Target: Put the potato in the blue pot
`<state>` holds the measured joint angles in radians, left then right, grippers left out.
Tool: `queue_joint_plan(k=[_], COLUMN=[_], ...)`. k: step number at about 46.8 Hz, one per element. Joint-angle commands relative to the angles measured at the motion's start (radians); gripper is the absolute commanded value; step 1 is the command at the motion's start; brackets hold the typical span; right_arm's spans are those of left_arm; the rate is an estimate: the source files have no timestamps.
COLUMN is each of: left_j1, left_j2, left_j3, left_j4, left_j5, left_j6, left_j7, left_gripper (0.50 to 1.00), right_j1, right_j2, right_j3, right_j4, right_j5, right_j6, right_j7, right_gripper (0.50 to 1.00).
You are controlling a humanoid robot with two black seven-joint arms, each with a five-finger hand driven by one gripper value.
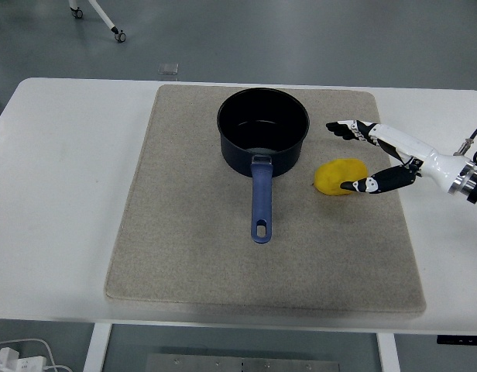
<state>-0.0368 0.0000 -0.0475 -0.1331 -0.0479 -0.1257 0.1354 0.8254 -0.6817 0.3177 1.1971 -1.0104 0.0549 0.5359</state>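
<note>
Right hand (378, 159) brackets potato (339, 176) on beige mat (184, 232).

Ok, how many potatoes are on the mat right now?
1. The potato lies on the mat, right of the pot, with the right hand open around it. The pot looks empty, though its near wall hides part of its floor.
</note>
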Motion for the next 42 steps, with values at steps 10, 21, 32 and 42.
queue_joint_plan(k=[10,21,32,42], left_j1=[0.000,0.000,0.000,-0.002], left_j2=[0.000,0.000,0.000,0.000], left_j3=[-0.002,-0.002,0.000,0.000], left_j4=[0.004,0.006,0.007,0.007], left_j5=[-0.001,-0.001,-0.001,-0.001], left_j6=[0.000,0.000,0.000,0.000], left_j7=[0.000,0.000,0.001,0.000], left_gripper=[0.999,0.999,0.999,0.999], right_j1=[-0.005,-0.019,-0.025,-0.026], right_j2=[0.070,0.099,0.137,0.137], right_j3=[-0.012,-0.017,-0.023,-0.042], right_j4=[-0.054,-0.125,-0.179,-0.183], right_j5=[-0.005,-0.005,-0.037,-0.037], right_j6=[-0.052,-0.059,-0.059,-0.069], right_j7=[-0.004,0.001,0.012,0.018], right_gripper=[0.928,0.928,0.928,0.926])
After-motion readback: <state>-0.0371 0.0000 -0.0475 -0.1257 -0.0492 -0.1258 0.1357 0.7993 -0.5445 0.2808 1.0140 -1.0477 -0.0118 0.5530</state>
